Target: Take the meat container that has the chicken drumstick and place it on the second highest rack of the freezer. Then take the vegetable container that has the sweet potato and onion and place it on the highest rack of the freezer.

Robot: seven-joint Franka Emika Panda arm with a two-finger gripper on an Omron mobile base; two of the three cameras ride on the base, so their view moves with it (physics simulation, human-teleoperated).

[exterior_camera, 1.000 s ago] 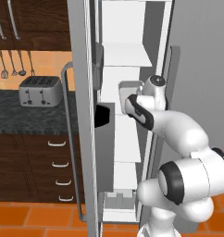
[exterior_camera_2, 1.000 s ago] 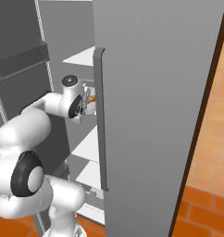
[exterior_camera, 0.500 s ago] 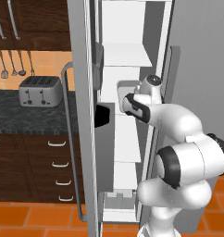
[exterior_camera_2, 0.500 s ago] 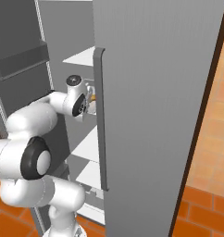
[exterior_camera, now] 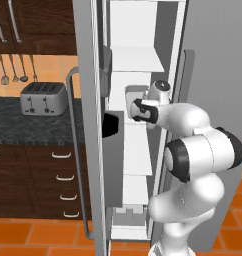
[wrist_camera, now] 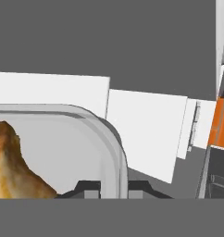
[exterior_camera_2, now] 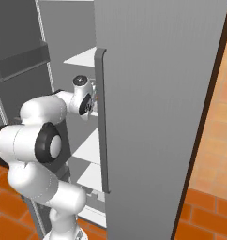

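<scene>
1. The room is a kitchen with an orange tile floor [exterior_camera: 33, 235] and dark wooden cabinets [exterior_camera: 33, 180]. A dark speckled surface [exterior_camera: 28, 125] carries a silver toaster [exterior_camera: 42, 97], and utensils [exterior_camera: 13, 75] hang on the wall above it.
2. The freezer [exterior_camera_2: 153, 93] stands open; its narrow white inside shows stacked white shelves, and a long grey bar handle [exterior_camera_2: 102, 122] runs down the door.
3. No brand, label or writing can be read anywhere.
4. The arm rises from the floor, bends at a raised elbow and reaches level into the freezer, with the hand at the second highest rack [exterior_camera: 138, 122], below the highest rack [exterior_camera: 133, 62].
5. The fingers [wrist_camera: 88, 189] are clamped on the rim of the meat container [wrist_camera: 111, 148], a clear tray with rounded corners.
6. The chicken drumstick [wrist_camera: 12, 166] lies inside that tray, golden-brown, at the left of the hand view.
7. The tray sits level over the white shelf; whether it touches the shelf cannot be told.
</scene>
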